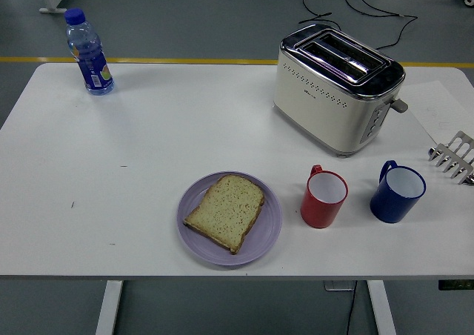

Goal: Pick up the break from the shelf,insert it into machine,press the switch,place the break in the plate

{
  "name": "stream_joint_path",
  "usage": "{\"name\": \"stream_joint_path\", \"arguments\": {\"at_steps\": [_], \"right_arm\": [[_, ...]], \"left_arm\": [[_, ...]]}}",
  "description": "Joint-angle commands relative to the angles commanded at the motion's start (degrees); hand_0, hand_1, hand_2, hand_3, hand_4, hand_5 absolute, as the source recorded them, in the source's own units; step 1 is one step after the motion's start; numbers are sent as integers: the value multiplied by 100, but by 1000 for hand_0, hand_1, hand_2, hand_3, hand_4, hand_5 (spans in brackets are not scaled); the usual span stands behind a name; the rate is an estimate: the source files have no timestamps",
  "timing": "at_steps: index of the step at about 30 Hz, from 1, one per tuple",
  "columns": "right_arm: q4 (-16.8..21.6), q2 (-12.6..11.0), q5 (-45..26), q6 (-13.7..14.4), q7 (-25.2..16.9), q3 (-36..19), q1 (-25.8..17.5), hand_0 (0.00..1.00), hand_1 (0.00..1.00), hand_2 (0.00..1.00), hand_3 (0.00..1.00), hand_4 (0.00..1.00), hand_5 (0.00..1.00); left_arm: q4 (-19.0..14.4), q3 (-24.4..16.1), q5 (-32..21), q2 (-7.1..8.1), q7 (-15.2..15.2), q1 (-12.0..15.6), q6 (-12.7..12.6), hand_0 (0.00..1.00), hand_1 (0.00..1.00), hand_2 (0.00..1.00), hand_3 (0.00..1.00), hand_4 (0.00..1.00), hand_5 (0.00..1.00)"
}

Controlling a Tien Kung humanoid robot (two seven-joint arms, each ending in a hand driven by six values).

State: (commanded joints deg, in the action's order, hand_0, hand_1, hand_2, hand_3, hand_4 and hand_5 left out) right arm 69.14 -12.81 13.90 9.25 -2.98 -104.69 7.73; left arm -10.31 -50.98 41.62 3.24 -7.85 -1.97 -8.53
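The slice of bread [225, 212] lies flat on the purple plate [268, 235] near the table's [148, 142] front edge, so the job looks finished. No robot hand is in sight, so I cannot tell how the fingers stand. The toaster [337, 90] sits behind and to the right, slots empty, with a red mug [324, 197] and blue mug [397, 193] in front of it. What remains, I judge, is keeping the arms clear of the mugs and plate.
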Motion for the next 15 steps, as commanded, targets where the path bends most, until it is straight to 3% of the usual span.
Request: {"name": "stream_joint_path", "arguments": {"at_steps": [15], "right_arm": [[-1,12,-38,37,-44,-21,6,755,695,734,643,440,263]], "left_arm": [[0,-38,48,0,-15,-7,-2,683,618,674,695,437,998]]}}
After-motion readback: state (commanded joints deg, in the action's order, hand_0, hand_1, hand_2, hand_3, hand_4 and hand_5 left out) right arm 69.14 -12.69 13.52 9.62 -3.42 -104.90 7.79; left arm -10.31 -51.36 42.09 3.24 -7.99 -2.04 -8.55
